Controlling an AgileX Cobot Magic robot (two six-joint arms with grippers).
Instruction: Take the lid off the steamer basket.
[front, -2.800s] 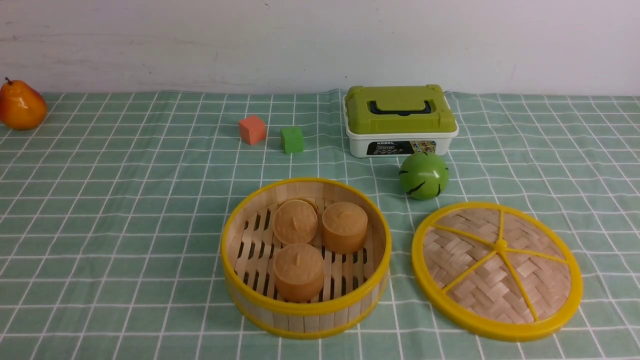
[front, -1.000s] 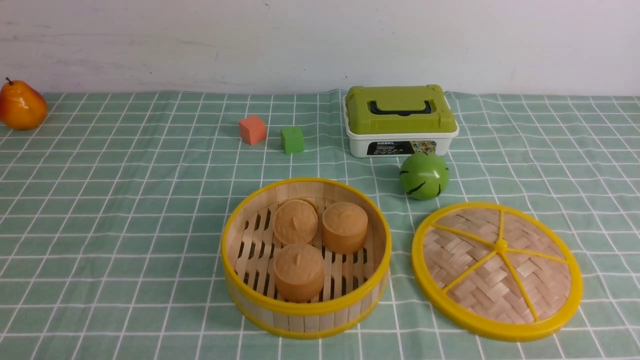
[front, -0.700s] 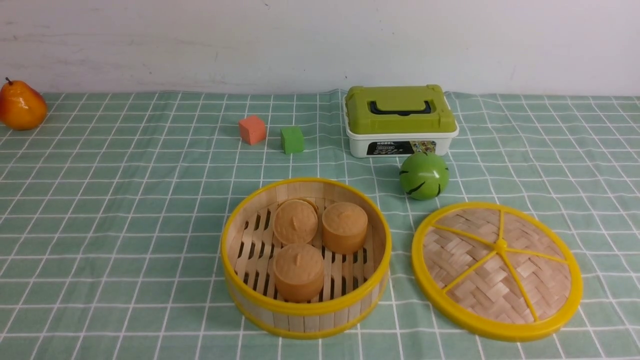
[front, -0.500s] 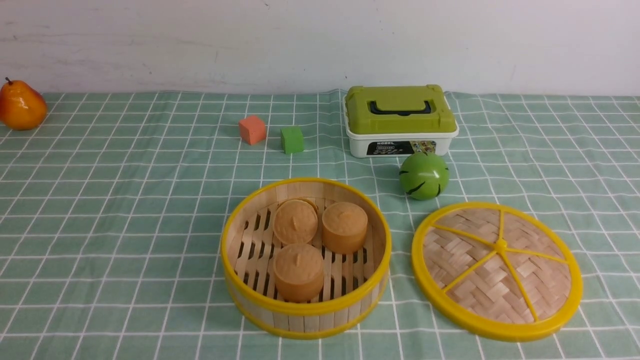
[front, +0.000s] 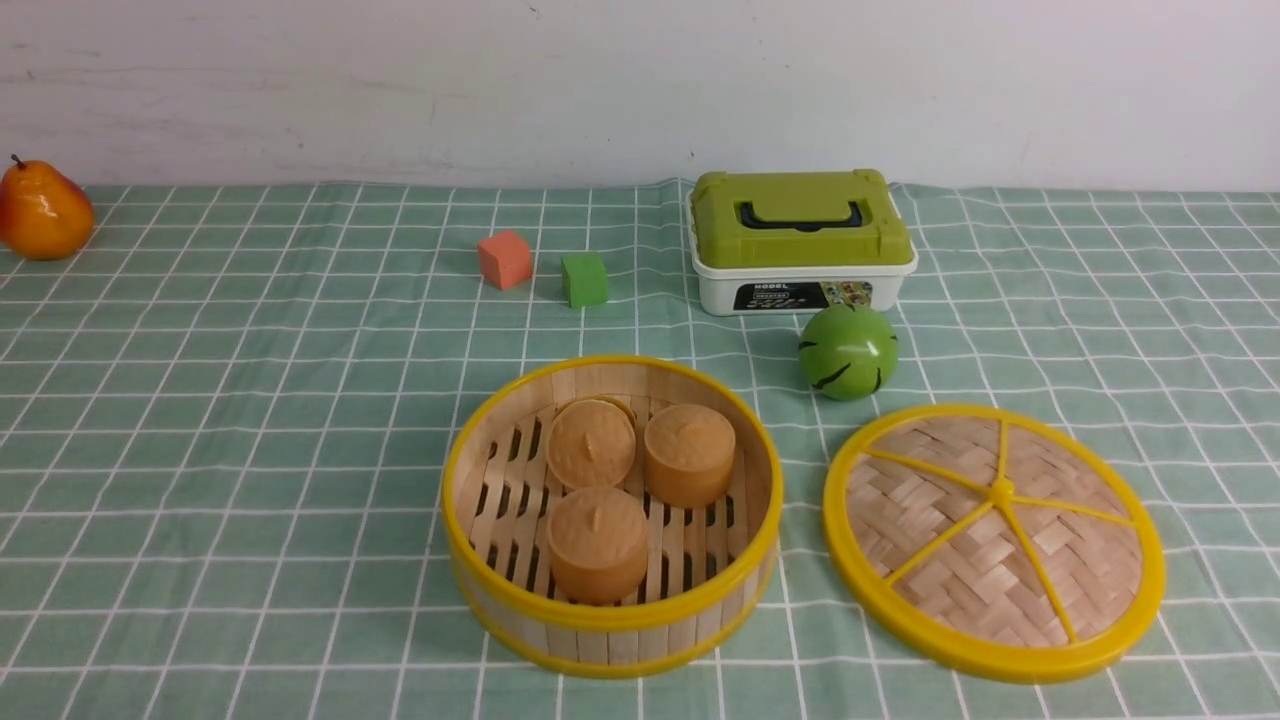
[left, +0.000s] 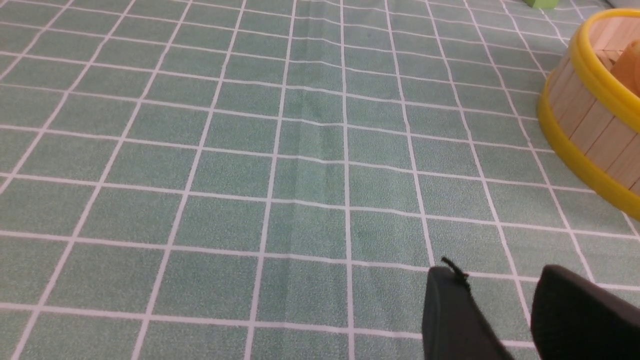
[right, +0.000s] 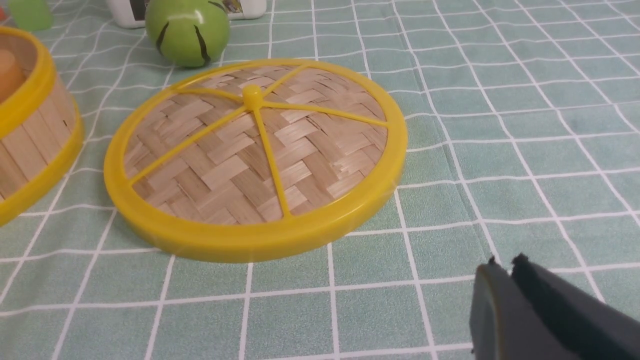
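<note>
The lid (front: 995, 540) lies flat on the checked cloth to the right of the steamer basket (front: 612, 620), apart from it. The basket stands uncovered with three tan buns (front: 640, 480) inside. The lid also shows in the right wrist view (right: 255, 150), and part of the basket's wall in the left wrist view (left: 590, 120). My left gripper (left: 500, 275) is open and empty over bare cloth, left of the basket. My right gripper (right: 505, 262) is shut and empty, near the lid's rim. Neither arm shows in the front view.
A green ball (front: 848, 351) sits just behind the lid. A white box with an olive-green lid (front: 800, 240) stands behind that. A red cube (front: 504, 259) and a green cube (front: 584, 279) lie behind the basket. A pear (front: 42, 211) sits far left.
</note>
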